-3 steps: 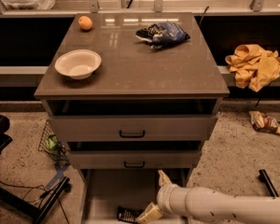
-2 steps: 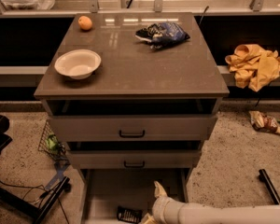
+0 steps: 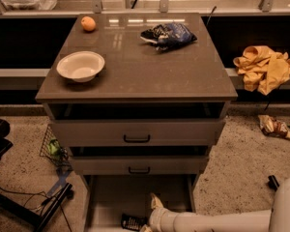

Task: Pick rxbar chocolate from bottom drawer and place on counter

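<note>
End effector (image 3: 150, 216) low inside the open bottom drawer (image 3: 106, 202), released, fingers spread, just right of the rxbar chocolate (image 3: 132, 222) lying on the drawer floor; white bowl (image 3: 80, 65), orange (image 3: 88, 23), chip bag (image 3: 168, 35) on the counter (image 3: 150, 76) above

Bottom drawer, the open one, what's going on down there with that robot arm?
The robot's arm reaches in from the right, with its gripper inside the open bottom drawer. Its fingers are spread right beside the rxbar chocolate, which lies on the drawer floor, not yet picked up. The counter above holds a white bowl, an orange and a dark-blue chip bag.
</note>
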Available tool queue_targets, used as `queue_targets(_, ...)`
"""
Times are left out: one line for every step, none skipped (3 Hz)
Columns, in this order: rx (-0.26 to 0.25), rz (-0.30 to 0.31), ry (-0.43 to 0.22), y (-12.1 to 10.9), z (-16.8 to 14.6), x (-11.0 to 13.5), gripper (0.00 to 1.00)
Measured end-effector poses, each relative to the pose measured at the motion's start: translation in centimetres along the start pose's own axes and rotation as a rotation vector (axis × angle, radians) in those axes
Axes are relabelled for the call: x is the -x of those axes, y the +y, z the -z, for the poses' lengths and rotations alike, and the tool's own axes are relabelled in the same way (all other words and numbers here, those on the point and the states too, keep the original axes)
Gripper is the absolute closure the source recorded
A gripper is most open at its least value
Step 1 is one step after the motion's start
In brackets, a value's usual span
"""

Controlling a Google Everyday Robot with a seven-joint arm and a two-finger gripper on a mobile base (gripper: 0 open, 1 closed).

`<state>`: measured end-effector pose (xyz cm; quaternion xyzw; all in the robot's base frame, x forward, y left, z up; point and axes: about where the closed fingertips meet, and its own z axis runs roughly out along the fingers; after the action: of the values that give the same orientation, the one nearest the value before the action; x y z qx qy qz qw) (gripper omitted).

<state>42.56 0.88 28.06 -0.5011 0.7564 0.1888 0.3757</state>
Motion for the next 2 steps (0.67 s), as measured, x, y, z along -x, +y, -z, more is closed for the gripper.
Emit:
queue_targets(0.019, 0.007, -0.009, 0.7, -1.3, -0.7, 0.0)
queue_targets(0.055, 0.024, -0.057, 1.7, -4.1, -1.7, 0.0)
